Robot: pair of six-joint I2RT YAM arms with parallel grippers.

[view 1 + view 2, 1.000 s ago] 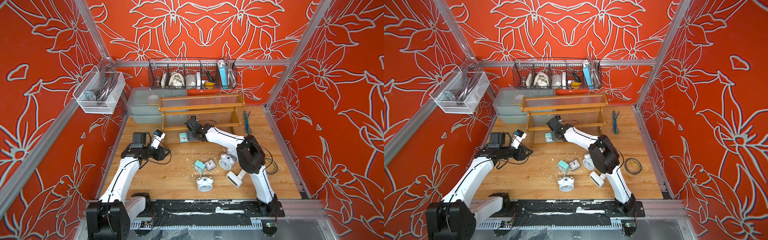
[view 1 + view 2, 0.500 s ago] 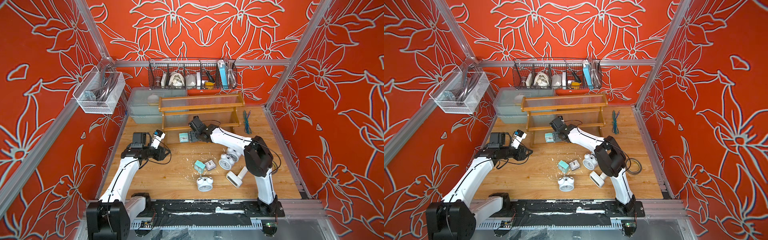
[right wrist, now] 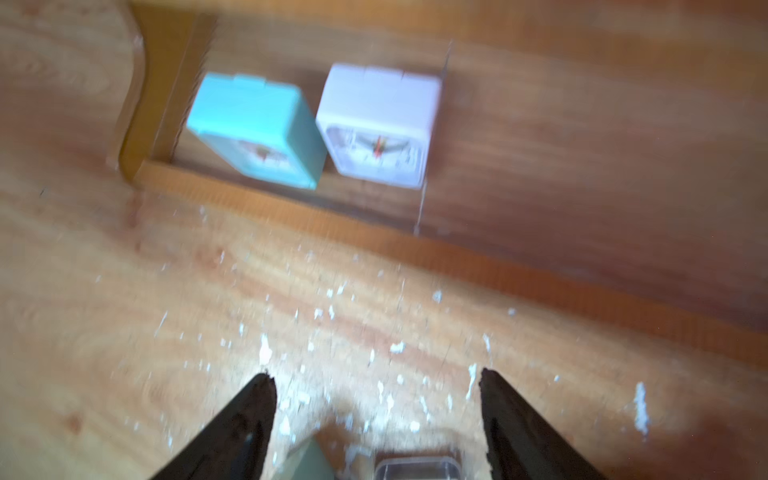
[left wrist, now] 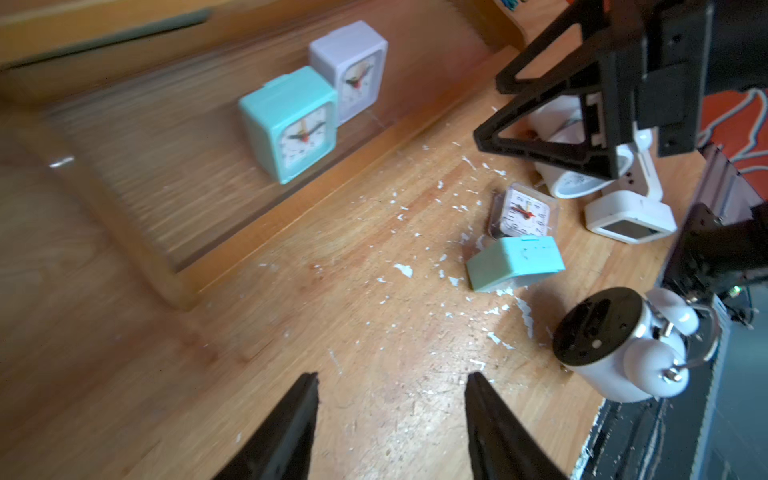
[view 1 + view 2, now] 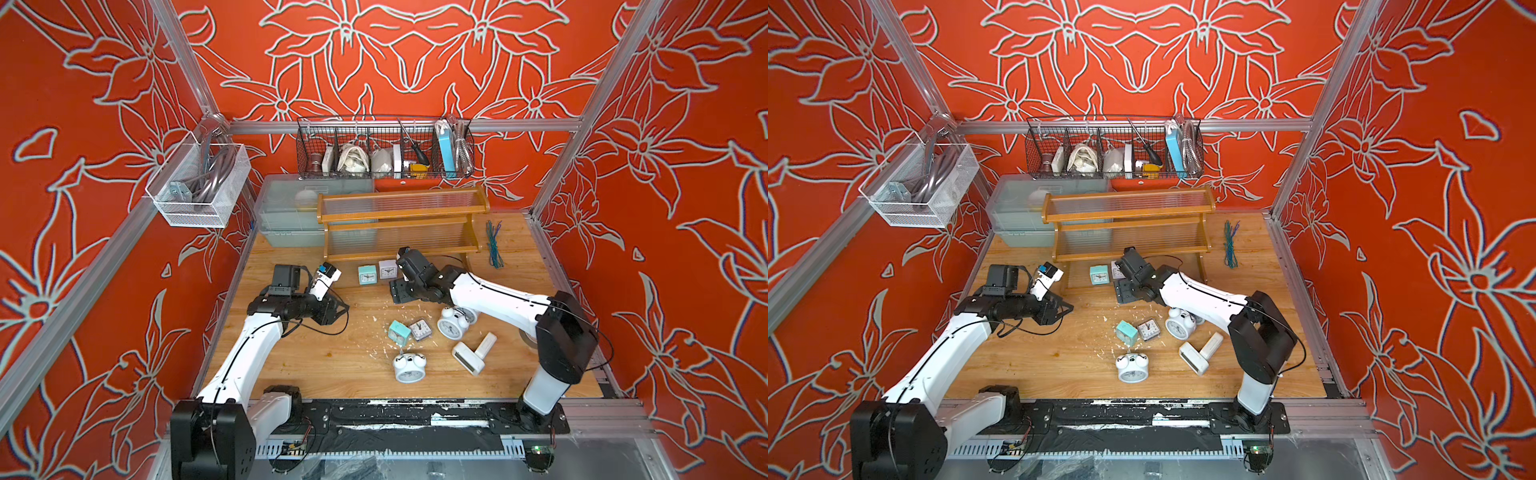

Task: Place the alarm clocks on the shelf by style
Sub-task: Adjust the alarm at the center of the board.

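Two clocks are on the shelf (image 5: pixel 401 206): teal square clock (image 5: pixel 367 274) and white square clock (image 5: pixel 387 269). Both stand upright, side by side on the lowest tier, left of its middle, faces toward the robot.

The others I can make out are all on the desk (image 5: pixel 332 374):
- second teal clock (image 5: pixel 397 331) tipped over, face hidden, just beside white-faced square clock (image 5: pixel 420 329)
- twin-bell clock (image 5: pixel 451 326) next to those, close under the right arm
- front twin-bell clock (image 5: pixel 409 368) alone, nearer the front edge
- two white digitals, digital clock A (image 5: pixel 467 358) and digital clock B (image 5: pixel 486 344), touching at an angle

Right fingers (image 3: pixel 241 424): spread wide, nothing between them, above the desk just in front of the lowest tier, near the two shelved clocks.

Left fingers (image 4: pixel 291 428): partly spread, empty, over bare desk on the left, well apart from every clock.
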